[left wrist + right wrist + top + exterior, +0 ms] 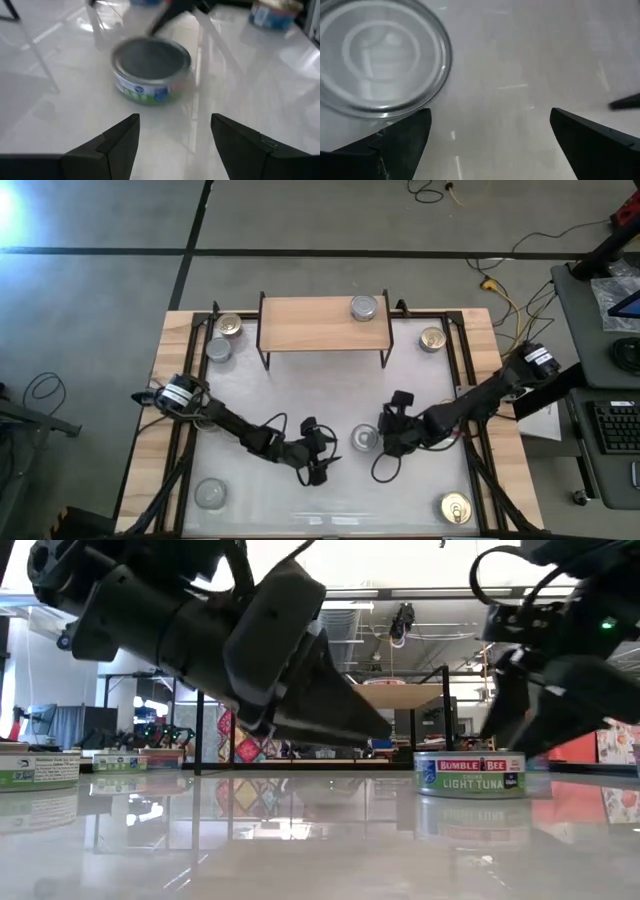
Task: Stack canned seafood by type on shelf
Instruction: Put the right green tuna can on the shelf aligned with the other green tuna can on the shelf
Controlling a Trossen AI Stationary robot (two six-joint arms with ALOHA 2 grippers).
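Note:
A silver-lidded tin [365,439] stands on its base on the white tabletop between my two grippers. My left gripper [325,452] is just to its left and open; in the left wrist view this gripper [172,120] has the tin [151,70] ahead of its fingers, apart from them. My right gripper [390,430] hangs open just to the tin's right. Its wrist view looks down on the tin's lid [377,57], which lies beside one finger [400,137], outside the gap. In the low view the tin [470,773] reads "Light Tuna". The wooden shelf [323,330] carries one silver tin [364,307].
Other tins stand on the table: a gold one [230,326] and a silver one [219,349] left of the shelf, a gold one [432,338] right of it, a silver one [210,493] near left, and a gold one [456,507] near right.

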